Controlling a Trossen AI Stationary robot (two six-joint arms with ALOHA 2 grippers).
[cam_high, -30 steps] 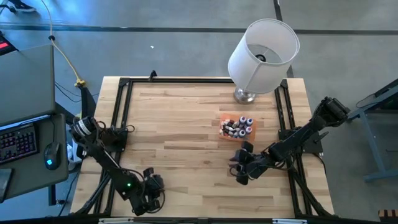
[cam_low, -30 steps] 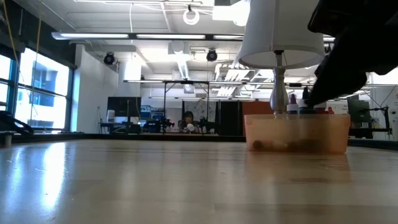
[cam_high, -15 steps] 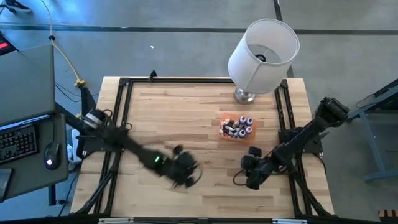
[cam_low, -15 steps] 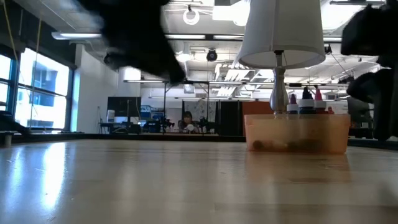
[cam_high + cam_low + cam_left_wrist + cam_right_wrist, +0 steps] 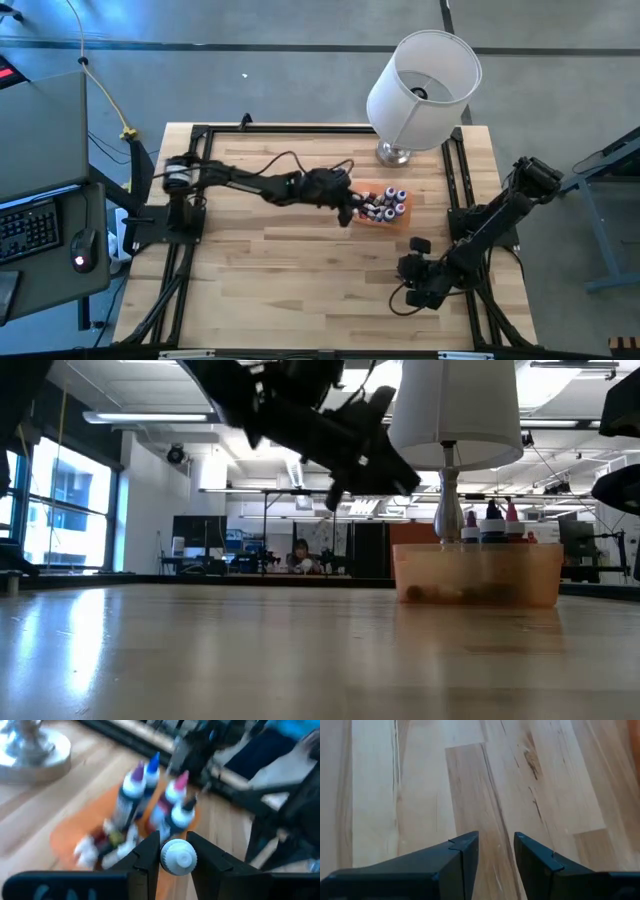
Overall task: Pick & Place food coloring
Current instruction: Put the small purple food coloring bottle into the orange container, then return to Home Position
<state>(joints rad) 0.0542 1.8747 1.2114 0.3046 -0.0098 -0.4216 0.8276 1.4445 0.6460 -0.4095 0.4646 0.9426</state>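
Note:
An orange tray sits right of the table's centre and holds several food coloring bottles with whitish caps, some upright, some lying down. My left gripper hangs above the tray's left edge, shut on one small bottle with a whitish cap. My right gripper hovers open over bare wood near the table's near right corner, with nothing between its fingers. My left gripper pinches the small bottle between its two fingers, one on each side; the ribbed whitish cap shows end-on between them. The fingers slant down from the table's left toward the tray. The bottle is lifted clear, above the tray's edge.
A table lamp with a white shade stands on a metal base just behind the tray. A black frame runs along the table's left, far and right edges. Open wood lies left of and in front of the tray.
My left gripper has swung fast from the table's near left corner up and across to the tray's left edge, turning as it went. My right gripper has drawn back from in front of the tray toward the near right corner, still open.

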